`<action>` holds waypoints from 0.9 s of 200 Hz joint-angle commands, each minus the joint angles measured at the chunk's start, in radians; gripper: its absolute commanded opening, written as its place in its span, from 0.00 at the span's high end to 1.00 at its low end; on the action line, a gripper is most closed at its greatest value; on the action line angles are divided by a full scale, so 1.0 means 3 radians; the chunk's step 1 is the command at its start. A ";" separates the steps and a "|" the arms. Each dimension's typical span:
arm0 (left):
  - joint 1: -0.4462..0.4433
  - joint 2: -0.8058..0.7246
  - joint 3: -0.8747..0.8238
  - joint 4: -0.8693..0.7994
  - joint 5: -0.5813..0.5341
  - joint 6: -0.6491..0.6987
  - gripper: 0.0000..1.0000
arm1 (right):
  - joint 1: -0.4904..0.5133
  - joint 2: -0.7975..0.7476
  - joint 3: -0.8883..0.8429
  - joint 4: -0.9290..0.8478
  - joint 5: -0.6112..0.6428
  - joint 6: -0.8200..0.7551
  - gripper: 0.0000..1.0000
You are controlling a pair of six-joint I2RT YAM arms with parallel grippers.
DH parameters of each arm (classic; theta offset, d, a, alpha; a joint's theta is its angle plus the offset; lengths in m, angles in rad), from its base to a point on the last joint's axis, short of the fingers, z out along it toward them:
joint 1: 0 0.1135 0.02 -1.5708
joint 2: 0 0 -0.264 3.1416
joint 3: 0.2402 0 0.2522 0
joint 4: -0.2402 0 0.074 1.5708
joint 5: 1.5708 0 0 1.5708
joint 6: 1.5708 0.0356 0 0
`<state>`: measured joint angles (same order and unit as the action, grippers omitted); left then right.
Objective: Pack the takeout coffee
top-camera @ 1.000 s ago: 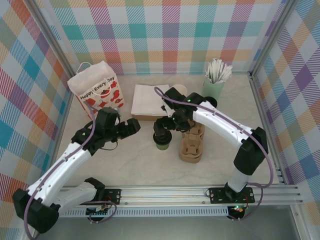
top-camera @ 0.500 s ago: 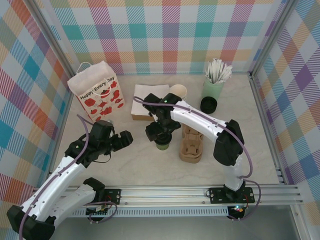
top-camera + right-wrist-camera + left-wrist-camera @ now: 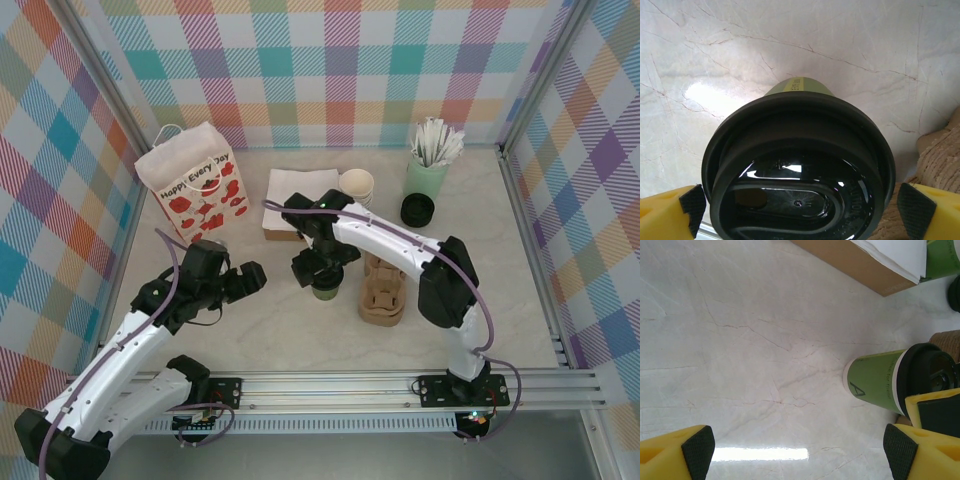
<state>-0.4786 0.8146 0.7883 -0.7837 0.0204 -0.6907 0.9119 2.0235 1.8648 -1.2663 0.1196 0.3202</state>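
The takeout coffee (a green cup with a black lid) is standing mid-table, just left of the cardboard carrier. The right gripper is straddling its lid with jaws spread wide, not clamped. The left gripper is hovering to the cup's left, released.

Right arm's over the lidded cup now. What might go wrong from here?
1. The right gripper, jaws open, straddles the takeout coffee, seemingly at its black lid; closing there may pop the lid or drop the cup.
2. The cardboard carrier sits close beside the cup; a finger may snag it.
3. The left gripper hovers open nearby; the arms might clash.
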 commanded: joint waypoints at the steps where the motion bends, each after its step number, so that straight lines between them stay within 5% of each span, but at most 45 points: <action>1: 0.0055 0.0014 -0.0022 -0.0009 -0.0017 -0.0003 0.10 | 0.0028 0.0050 0.0106 -0.0085 -0.0031 -0.0045 0.00; 123: 0.0054 0.0015 -0.0048 -0.0015 -0.0037 -0.0014 0.10 | 0.0029 0.0309 -0.0015 0.0028 0.0012 -0.0038 0.00; 180: 0.0055 0.0012 -0.0055 -0.0006 -0.0068 -0.0045 0.10 | 0.0031 0.0273 -0.0101 0.0072 -0.0018 -0.0008 0.16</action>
<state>-0.4786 0.8234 0.7879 -0.7837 0.0132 -0.6914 0.9119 2.1124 1.8526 -1.2419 0.1200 0.3202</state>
